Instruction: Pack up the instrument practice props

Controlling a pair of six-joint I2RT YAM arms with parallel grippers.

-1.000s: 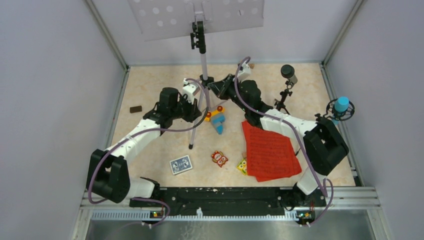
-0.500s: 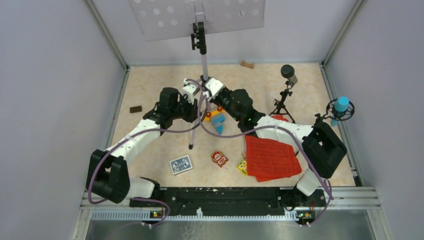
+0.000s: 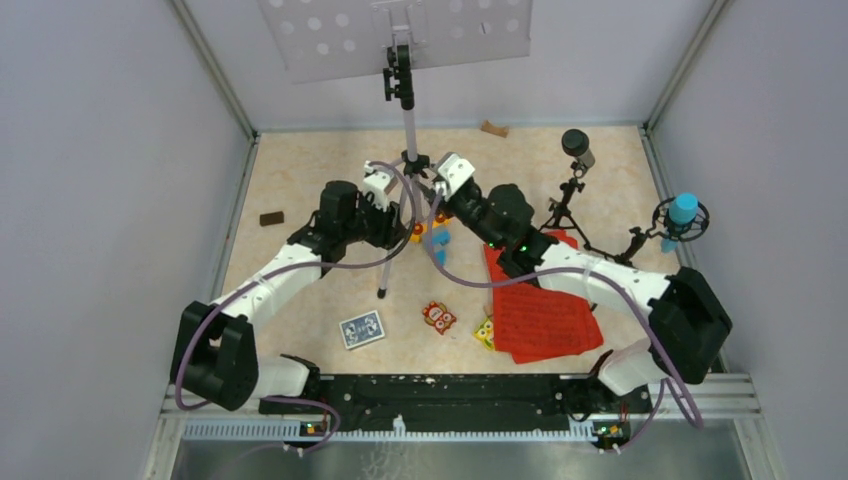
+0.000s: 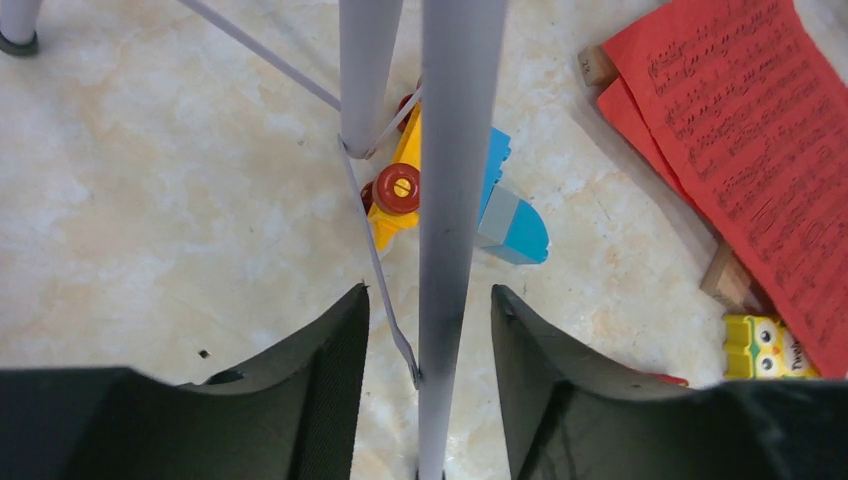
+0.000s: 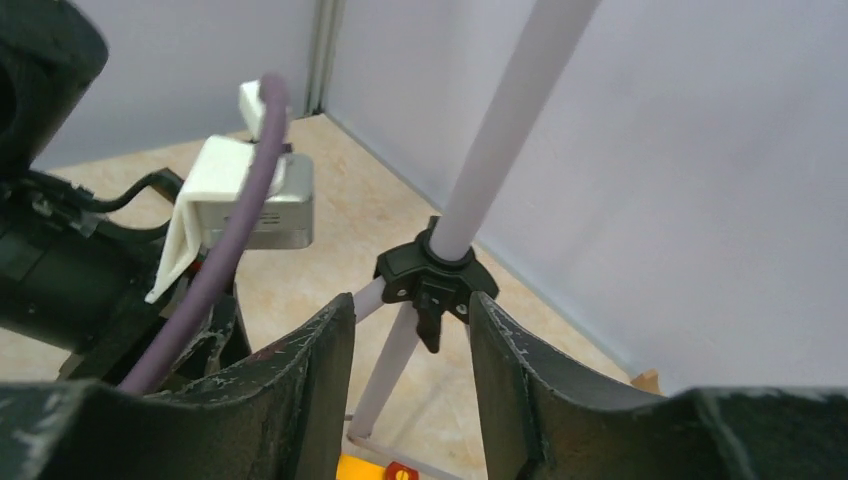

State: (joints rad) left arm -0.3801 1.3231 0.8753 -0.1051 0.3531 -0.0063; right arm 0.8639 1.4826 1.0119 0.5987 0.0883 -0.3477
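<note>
The music stand has a grey hole-punched desk point(image 3: 400, 30) on a silver pole point(image 3: 408, 120), with a black hub point(image 3: 413, 160) and tripod legs. My left gripper point(image 3: 398, 218) point(image 4: 430, 310) is open around one silver leg point(image 4: 445, 200), with a gap on each side. My right gripper point(image 3: 432, 188) point(image 5: 410, 310) is open just short of the hub point(image 5: 436, 275). Red music sheets point(image 3: 540, 310) point(image 4: 740, 130) lie at the right. A dark microphone point(image 3: 577, 145) stands on a black tripod point(image 3: 565, 205). A blue microphone point(image 3: 682, 212) sits in a mount by the right wall.
Toy blocks point(image 3: 437, 245) point(image 4: 500, 210) lie under the stand's legs. A blue card deck point(image 3: 361, 329) and owl blocks point(image 3: 438, 317) point(image 3: 485, 333) lie near the front. A brown piece point(image 3: 271, 218) is at the left, a wooden block point(image 3: 493, 129) at the back. Walls close three sides.
Both grippers have opened. The left one has let go of the stand's leg. The right arm rose a little and turned beside the stand's hub.
</note>
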